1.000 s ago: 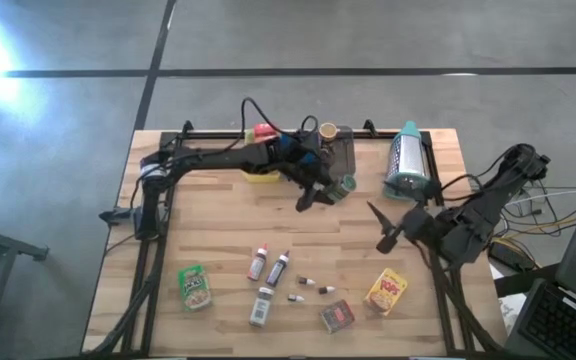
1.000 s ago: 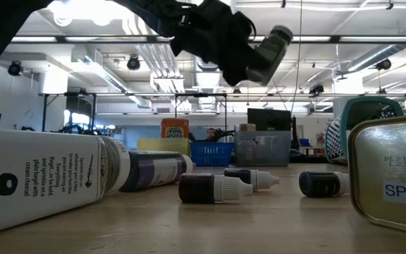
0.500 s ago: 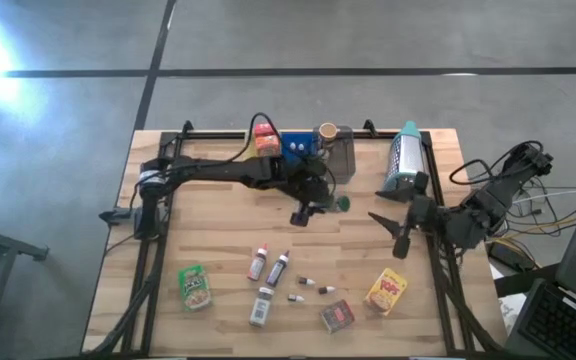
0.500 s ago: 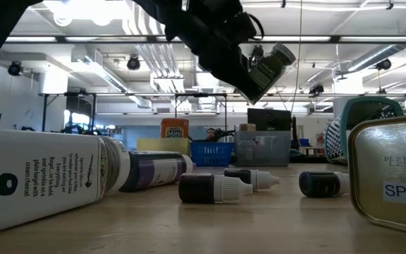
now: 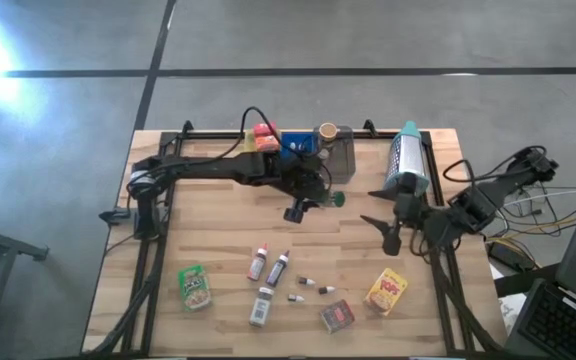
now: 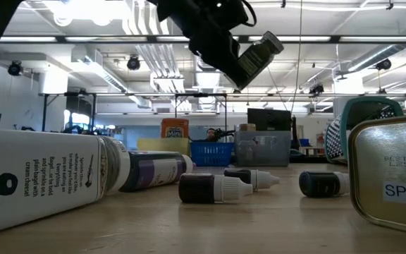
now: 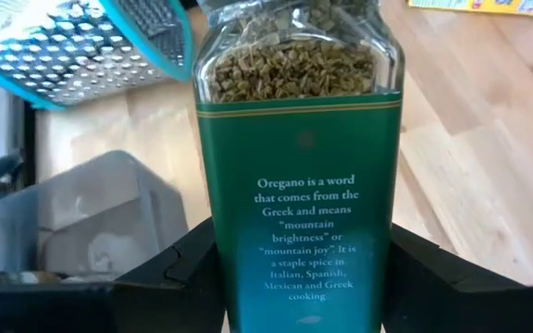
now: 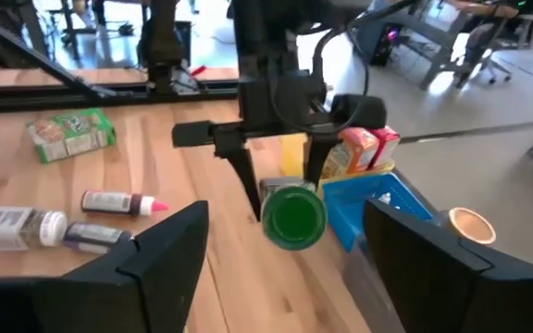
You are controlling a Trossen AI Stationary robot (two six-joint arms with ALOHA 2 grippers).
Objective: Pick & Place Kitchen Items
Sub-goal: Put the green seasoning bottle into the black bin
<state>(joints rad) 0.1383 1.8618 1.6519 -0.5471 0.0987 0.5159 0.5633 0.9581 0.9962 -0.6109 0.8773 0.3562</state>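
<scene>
My left gripper (image 5: pixel 316 196) is shut on an oregano jar (image 5: pixel 332 198) with a green label and a green lid (image 8: pixel 294 217), held in the air above the table's middle, in front of the trays. My right gripper (image 5: pixel 378 222) stands open and holds nothing at the table's right side, pointing toward the jar. Kitchen items lie on the near half of the table: a green pouch (image 5: pixel 195 287), two slim bottles (image 5: pixel 268 265), a white spice jar (image 5: pixel 260 306), small vials (image 5: pixel 308 284), a tin (image 5: pixel 337 316) and a yellow pouch (image 5: pixel 387 291). My left gripper pinches the jar's lower body (image 7: pixel 225 268) between its two fingers (image 7: pixel 179 273), one on each side of the green label near the base. The fingers lie across the jar. The jar is lifted clear of the table and tilted (image 6: pixel 256 56), its lid end away from the gripper.
A yellow tray with snack boxes (image 5: pixel 262 140), a blue tray (image 5: pixel 294 146) and a grey tray (image 5: pixel 340 152) stand in a row at the far edge, with a brown cup (image 5: pixel 326 131) beside them. A teal-framed grater (image 5: pixel 405 160) lies at the far right.
My left gripper has rolled and tipped further down with the jar, drifting a little toward the table's left; the jar stays lifted and tilted. My right gripper has rolled, tipped down and moved lower, still holding nothing.
</scene>
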